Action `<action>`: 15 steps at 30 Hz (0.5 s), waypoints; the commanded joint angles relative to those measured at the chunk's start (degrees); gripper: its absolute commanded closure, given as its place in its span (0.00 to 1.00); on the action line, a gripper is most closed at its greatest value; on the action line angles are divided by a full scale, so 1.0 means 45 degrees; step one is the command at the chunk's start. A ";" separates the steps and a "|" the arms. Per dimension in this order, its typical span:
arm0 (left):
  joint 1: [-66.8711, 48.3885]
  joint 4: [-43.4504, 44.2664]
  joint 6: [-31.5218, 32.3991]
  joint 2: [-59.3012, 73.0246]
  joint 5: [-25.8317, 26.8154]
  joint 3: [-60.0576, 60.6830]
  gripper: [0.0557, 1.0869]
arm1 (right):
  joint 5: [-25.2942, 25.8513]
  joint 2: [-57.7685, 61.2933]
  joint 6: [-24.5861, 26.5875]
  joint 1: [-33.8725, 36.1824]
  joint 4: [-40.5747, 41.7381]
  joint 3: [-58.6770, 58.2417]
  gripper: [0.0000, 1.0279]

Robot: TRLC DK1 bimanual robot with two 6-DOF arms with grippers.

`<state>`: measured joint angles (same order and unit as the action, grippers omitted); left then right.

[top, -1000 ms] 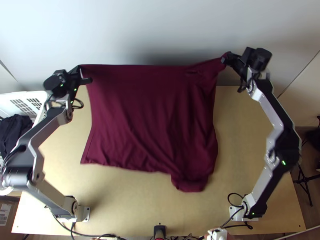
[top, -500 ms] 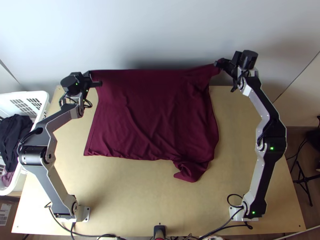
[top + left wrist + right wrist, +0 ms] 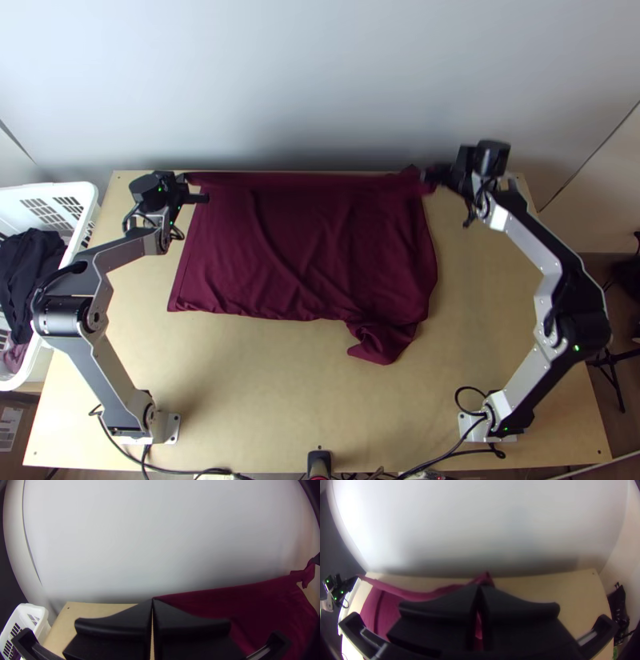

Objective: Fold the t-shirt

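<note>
The dark red t-shirt (image 3: 304, 248) lies spread over the table's far half, its near edge wrinkled, with a bunched part at the near right. At its far left corner my left gripper (image 3: 190, 186) is shut on the cloth. My right gripper (image 3: 436, 174) holds the far right corner. In the left wrist view the left gripper (image 3: 152, 601) has its fingertips together on the end of the shirt's (image 3: 240, 600) far edge. The right wrist view shows the right gripper (image 3: 480, 586) pinching the shirt (image 3: 416, 595), a small peak of cloth standing beyond the tips.
A white basket (image 3: 86, 196) with dark clothes (image 3: 28, 260) stands beyond the table's left edge. A pale wall (image 3: 320, 72) rises behind the far edge. Bare table (image 3: 264, 384) lies between the shirt and the arms' bases, with cables along the near edge.
Both grippers moved inward, then down the picture, taking the shirt's far edge along. The near edge first slid up the picture and then stayed put. Its near right part has bunched.
</note>
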<state>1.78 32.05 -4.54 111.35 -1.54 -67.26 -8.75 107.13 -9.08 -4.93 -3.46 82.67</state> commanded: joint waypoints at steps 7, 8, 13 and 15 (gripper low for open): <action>0.0424 0.0045 -0.1004 -0.0643 0.0245 0.1706 0.97 | -0.0281 -0.2284 0.0710 -0.0799 -0.2257 -0.4368 0.97; 0.0424 0.0045 -0.1023 -0.0702 0.0284 0.1784 0.97 | -0.0496 -0.2303 0.0710 -0.0780 -0.2453 -0.4446 0.97; 0.0522 0.0084 -0.1043 -0.0760 0.0303 0.2155 0.97 | -0.0965 -0.2147 0.0846 -0.0741 -0.2961 -0.4642 0.97; 0.0561 0.0084 -0.0945 -0.0897 0.0284 0.2350 0.97 | -0.0965 -0.2147 0.0846 -0.0760 -0.2980 -0.4856 0.97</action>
<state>3.68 32.29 -8.86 108.47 -0.47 -59.37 -11.60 98.08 -5.87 -7.92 -14.63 64.31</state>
